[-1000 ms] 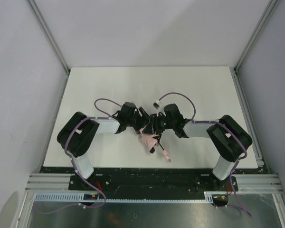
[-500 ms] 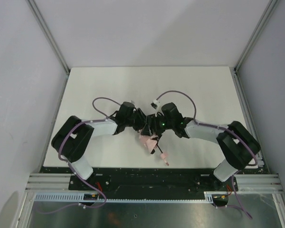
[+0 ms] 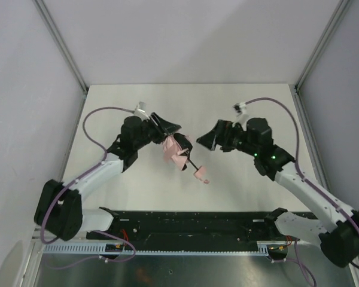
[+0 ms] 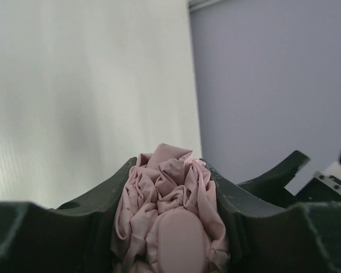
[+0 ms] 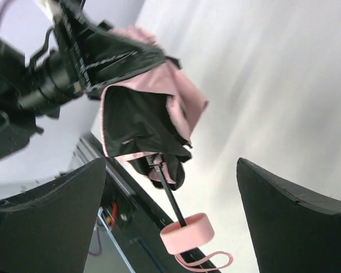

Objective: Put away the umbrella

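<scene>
Left end effector (image 3: 167,134) grasps the umbrella (image 3: 178,154) by its bunched canopy above mid-worktop (image 3: 257,107), with the handle (image 3: 200,174) dangling toward 5 o'clock. Right end effector (image 3: 208,141), released wide, stands apart at 3 o'clock. It should probably pinch the handle and push the shaft in straight.

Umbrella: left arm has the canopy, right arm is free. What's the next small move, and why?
Probably bring the open right gripper to the handle and close on it. The left gripper clamps the umbrella by its bunched fabric, and the dark shaft is extended, so it likely needs pushing in.
</scene>
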{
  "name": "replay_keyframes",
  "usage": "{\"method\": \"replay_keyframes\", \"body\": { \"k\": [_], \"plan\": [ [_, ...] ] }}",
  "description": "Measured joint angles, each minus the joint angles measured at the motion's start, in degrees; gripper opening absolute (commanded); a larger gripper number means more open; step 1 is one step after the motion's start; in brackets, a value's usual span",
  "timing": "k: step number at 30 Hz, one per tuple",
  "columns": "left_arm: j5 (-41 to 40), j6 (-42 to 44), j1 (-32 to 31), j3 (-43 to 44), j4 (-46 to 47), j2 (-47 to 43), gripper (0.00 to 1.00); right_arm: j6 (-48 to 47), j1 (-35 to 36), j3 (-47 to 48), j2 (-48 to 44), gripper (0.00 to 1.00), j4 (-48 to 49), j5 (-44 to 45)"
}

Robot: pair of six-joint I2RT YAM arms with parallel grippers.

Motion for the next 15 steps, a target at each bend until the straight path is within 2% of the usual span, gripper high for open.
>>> {"method": "replay_keyframes", "body": {
  "k": [3, 6, 8, 11, 15],
  "plan": [
    [-1.09, -0.15, 1.49, 0.0, 1.07, -5.07, 0.0, 4.26, -3.17, 0.46, -4.59, 0.99, -0.15, 2.34],
    [-2.58, -1.66, 3.1, 0.02, 2.62, -10.27, 0.0, 11.3, -6.47, 1.09, -4.85, 0.99, 0.63, 2.62],
    [-3.23, -3.13, 3.89, 0.02, 3.8, -12.37, 0.0, 16.39, -7.82, 1.01, -3.1, 0.96, 2.08, 2.23],
    [-3.89, -6.29, 4.92, 0.17, 5.14, -14.23, 0.0, 24.92, -7.72, -0.42, 1.64, 0.8, 8.26, -0.55],
    [-3.61, -9.03, 5.64, 1.01, 5.49, -14.36, 0.0, 28.72, -7.26, -1.79, 7.17, 0.78, 14.78, -5.14]
  ]
}}
